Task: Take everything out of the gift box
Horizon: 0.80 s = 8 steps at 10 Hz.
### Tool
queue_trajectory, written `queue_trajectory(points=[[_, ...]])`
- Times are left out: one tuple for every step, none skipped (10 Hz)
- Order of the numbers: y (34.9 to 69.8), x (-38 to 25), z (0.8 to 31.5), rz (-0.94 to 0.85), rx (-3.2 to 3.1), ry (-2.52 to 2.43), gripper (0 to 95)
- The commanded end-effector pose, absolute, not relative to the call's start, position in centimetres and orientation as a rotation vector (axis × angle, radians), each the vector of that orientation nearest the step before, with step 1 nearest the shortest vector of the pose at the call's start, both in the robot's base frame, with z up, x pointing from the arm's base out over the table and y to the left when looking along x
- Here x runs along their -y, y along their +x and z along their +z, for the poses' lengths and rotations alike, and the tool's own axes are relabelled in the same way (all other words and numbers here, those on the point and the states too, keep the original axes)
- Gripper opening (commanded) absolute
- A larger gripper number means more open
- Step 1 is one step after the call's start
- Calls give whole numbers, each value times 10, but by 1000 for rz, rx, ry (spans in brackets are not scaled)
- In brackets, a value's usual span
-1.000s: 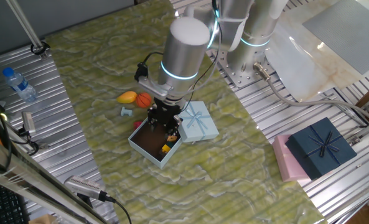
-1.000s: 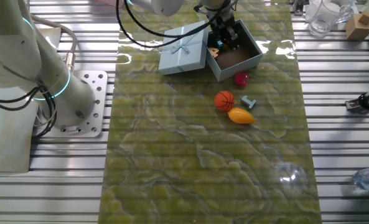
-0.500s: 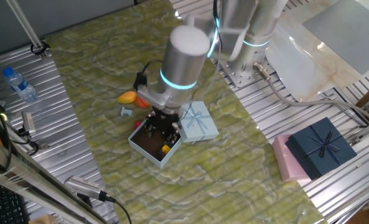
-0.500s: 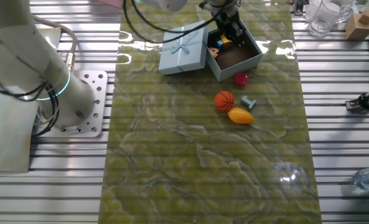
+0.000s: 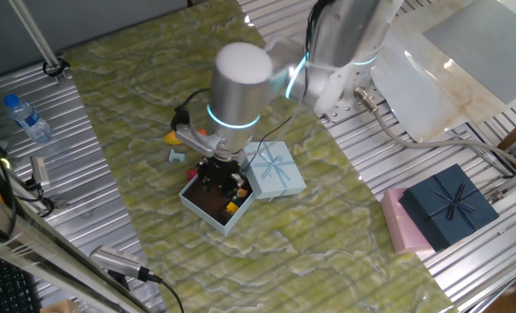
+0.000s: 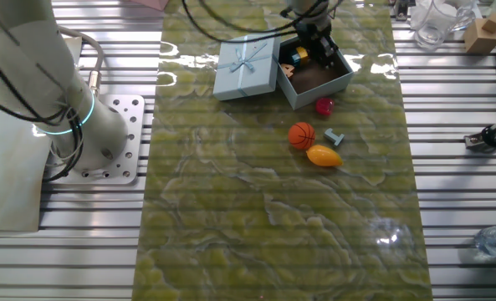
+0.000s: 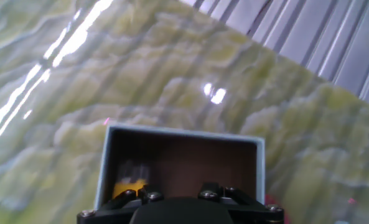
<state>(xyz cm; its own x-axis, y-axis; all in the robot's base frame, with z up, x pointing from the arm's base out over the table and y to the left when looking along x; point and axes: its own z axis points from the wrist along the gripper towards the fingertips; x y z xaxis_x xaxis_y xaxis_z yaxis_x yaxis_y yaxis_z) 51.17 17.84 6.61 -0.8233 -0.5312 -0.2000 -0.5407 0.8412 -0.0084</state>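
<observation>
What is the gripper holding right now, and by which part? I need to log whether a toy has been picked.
It cannot be told. The gripper is down in the gift box, its fingertips hidden in every view; small yellow bits lie inside.

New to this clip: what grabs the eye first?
The gripper reaching into the open pale-blue gift box, where small yellow bits lie. Its bow-topped lid rests alongside. On the mat beside the box lie a basketball, a mango-like fruit and a magenta piece.
</observation>
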Motion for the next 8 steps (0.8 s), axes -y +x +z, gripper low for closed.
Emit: queue_trajectory(points=[[518, -185, 57, 115, -2840, -856, 380], [519, -185, 56, 117, -2843, -857, 380], [523, -183, 54, 114, -2852, -857, 380], [525, -182, 53, 119, -2854, -854, 380], [524, -182, 53, 124, -2867, -845, 380], [523, -182, 54, 127, -2875, -840, 380], [523, -181, 54, 128, -2877, -838, 380], [524, -182, 54, 131, -2885, -832, 380]])
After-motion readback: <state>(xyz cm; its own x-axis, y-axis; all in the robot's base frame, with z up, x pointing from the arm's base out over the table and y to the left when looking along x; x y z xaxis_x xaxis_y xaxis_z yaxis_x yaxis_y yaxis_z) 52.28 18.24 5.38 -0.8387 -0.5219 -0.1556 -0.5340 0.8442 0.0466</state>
